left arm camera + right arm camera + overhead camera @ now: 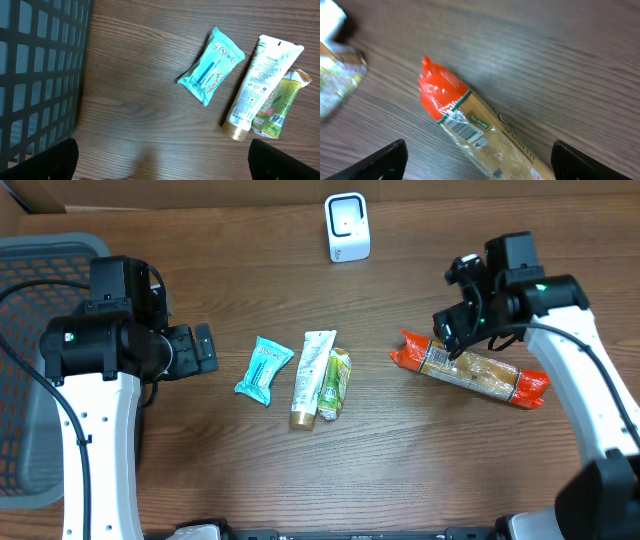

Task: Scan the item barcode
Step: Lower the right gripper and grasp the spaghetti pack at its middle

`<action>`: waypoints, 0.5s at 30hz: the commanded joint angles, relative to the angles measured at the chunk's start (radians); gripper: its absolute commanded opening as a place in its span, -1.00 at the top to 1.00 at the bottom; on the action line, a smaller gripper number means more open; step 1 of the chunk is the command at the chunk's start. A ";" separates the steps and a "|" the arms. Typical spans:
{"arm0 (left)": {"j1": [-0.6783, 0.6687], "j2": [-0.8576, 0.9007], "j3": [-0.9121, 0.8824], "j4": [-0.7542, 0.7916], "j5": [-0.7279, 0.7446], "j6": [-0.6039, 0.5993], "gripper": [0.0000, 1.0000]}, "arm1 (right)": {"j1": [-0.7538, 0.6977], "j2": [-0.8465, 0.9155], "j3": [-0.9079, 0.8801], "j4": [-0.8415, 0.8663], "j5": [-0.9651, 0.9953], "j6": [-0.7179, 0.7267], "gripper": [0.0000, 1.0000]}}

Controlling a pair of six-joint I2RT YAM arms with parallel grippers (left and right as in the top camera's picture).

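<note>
A spaghetti packet (470,368) with orange-red ends lies on the wooden table at the right. Its barcode (465,129) faces up near the red end of the packet (475,127). My right gripper (455,330) hovers over that end, open. In the right wrist view its gripper (480,165) straddles the packet, the fingers (385,160) well apart from it. The white scanner (347,227) stands at the back centre. My left gripper (205,350) is open over bare table at the left, with nothing between the jaws of the gripper (162,162).
In the table's middle lie a teal wipes packet (264,368), a white tube (313,378) and a green sachet (335,383). All three also show in the left wrist view: packet (211,66), tube (260,82), sachet (277,105). A grey basket (40,250) stands at the far left.
</note>
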 commanded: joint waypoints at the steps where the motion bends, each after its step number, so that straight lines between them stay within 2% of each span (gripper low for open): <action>1: 0.005 0.003 0.013 -0.003 -0.009 0.022 -0.99 | 0.005 0.088 0.007 -0.021 -0.030 -0.183 -0.83; 6: 0.005 0.003 0.013 -0.003 -0.009 0.023 -0.99 | 0.001 0.192 0.007 -0.091 -0.010 -0.369 -0.93; 15: 0.005 0.003 0.013 -0.003 -0.009 0.022 -0.99 | -0.074 0.284 -0.001 -0.125 -0.022 -0.381 -1.00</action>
